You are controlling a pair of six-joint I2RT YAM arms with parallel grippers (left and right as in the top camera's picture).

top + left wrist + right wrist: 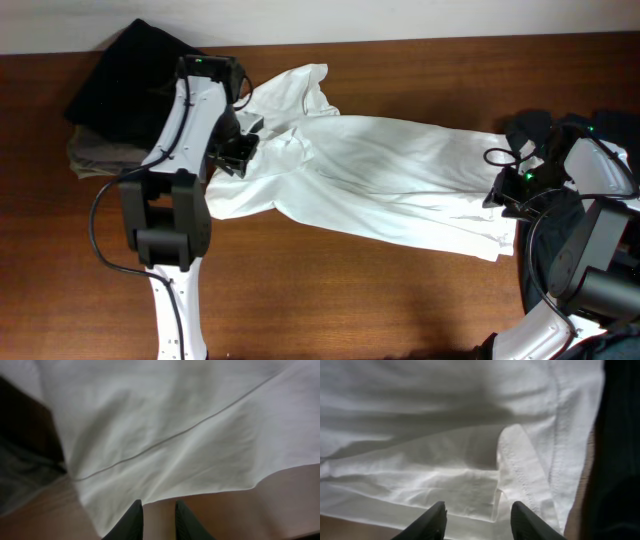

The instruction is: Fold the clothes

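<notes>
left gripper, fingers narrowly apart, over the white shirt's edge; right gripper, about half open, over its hem.

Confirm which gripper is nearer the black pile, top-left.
Left. The left gripper is over the shirt end beside the black pile; the right gripper is at the shirt's opposite end, far from it.

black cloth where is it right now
In the overhead view the black cloth lies at the far left of the table, atop a grey garment, beside the left arm.
</notes>
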